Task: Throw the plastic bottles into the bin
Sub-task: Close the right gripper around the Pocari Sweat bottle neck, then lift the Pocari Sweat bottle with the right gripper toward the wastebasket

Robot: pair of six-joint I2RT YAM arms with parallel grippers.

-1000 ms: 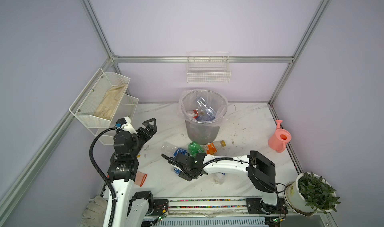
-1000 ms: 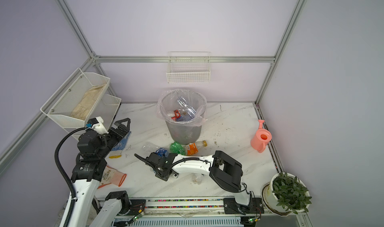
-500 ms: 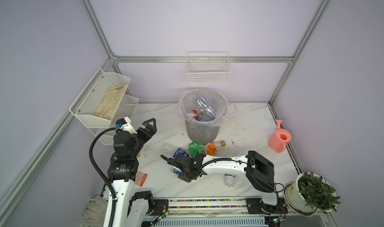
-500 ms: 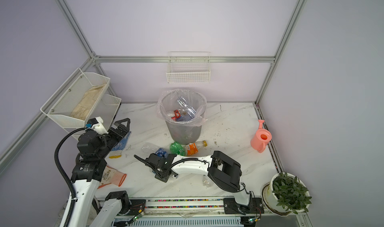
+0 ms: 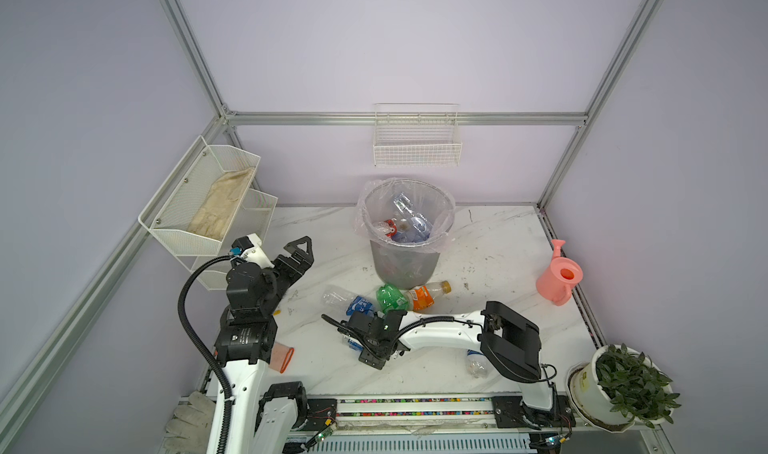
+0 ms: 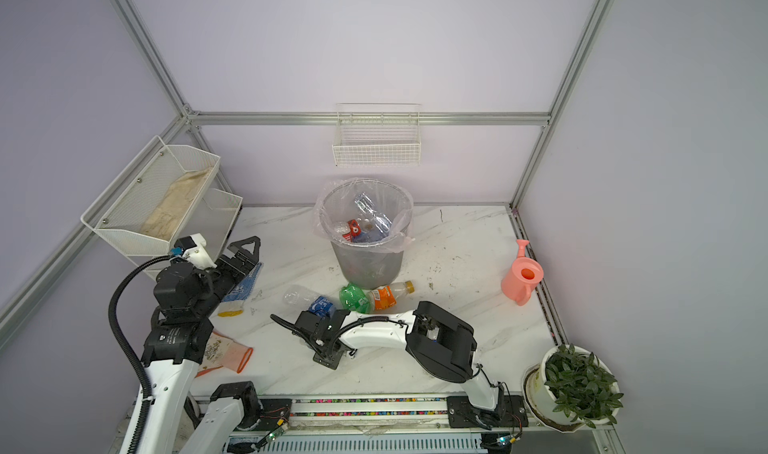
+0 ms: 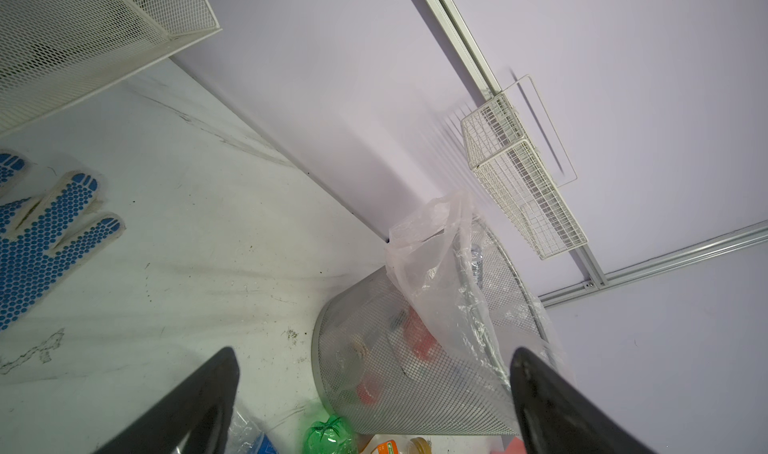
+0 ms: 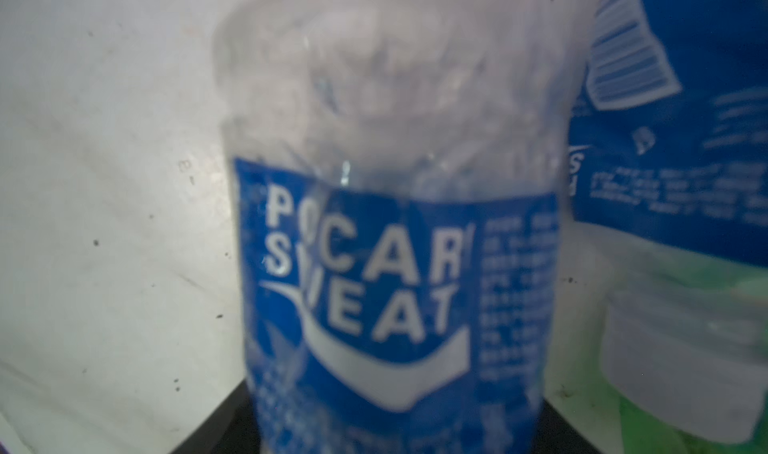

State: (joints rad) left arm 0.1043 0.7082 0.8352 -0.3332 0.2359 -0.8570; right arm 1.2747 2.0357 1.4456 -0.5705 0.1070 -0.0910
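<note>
Currently, the blue-label bottle lies on its side on the marble table, in front of the bin and beneath the wrist of the right arm. In the right wrist view it fills the middle of the picture, white lettering facing the camera. The right gripper straddles this bottle, with a dark finger showing at each side of its lower part. Whether the jaws press on it or stand just clear cannot be told.

Three further bottles lie side by side just before the foot of the bin: a second blue-label bottle, a green bottle and an orange-label bottle. A clear bottle lies near the front edge, partly hidden by the right arm.

The bin stands upright near the back wall. It is lined with a clear bag and contains several discarded bottles.

The left gripper hangs above the left part of the table and is aimed toward the bin. Its jaws are spread wide and hold nothing.

A blue-dotted glove lies flat beneath it. A pink watering can stands at the right edge, well apart from the bottles.
</note>
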